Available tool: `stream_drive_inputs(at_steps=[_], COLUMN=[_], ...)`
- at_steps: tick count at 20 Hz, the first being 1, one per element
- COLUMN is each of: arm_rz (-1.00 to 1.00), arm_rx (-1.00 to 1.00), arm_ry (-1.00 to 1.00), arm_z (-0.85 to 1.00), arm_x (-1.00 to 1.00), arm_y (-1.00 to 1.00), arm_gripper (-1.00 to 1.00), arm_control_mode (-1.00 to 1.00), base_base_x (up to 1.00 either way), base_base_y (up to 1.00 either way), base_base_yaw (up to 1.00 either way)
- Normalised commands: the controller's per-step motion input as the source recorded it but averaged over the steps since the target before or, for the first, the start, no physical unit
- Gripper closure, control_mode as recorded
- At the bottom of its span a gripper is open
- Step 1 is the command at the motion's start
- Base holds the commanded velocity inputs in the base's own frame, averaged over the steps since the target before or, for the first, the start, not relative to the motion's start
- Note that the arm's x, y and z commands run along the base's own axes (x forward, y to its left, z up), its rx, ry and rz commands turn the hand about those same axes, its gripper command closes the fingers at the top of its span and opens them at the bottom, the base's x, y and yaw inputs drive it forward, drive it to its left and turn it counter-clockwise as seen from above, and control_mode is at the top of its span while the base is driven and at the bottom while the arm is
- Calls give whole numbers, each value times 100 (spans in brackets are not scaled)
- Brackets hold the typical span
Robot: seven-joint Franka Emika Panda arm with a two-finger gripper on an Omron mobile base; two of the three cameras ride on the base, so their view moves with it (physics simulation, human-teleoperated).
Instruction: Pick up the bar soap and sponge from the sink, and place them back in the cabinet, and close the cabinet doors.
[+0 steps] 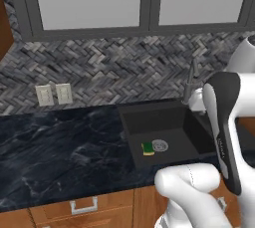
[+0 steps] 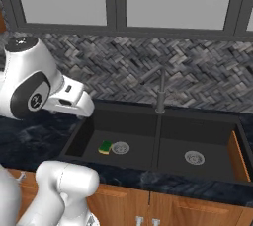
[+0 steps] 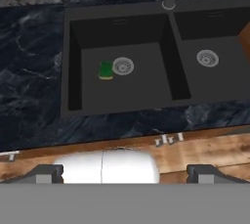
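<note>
While my gripper hung wide open above the sink, I feared the sponge, seemingly beside the drain, might slide.

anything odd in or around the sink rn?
The sponge: it lies on the floor of the left basin of the sink, right beside the drain, rather than stored away. No spills or damage visible; the right basin holds its drain and a wooden board.

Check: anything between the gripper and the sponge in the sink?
Nothing visible. The sponge lies alone on the left basin floor of the sink, beside the drain; the hand view looks down on it unobstructed.
</note>
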Motion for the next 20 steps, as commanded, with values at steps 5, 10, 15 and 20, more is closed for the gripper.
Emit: stream_drive_inputs(at_steps=[5, 10, 15, 20], arm_rz=[0, 0, 0, 0], arm_rx=[0, 0, 0, 0], arm_ry=[0, 0, 0, 0], arm_z=[-34, -36, -37, -35], arm_x=[36, 36, 37, 37], arm_y=[0, 1, 1, 0], arm_gripper=[-100, -100, -100, -100], arm_control_mode=[-100, -100, -100, -100], base_base_x=[0, 0, 0, 0], base_base_y=[0, 0, 0, 0], base_base_yaw=[0, 0, 0, 0])
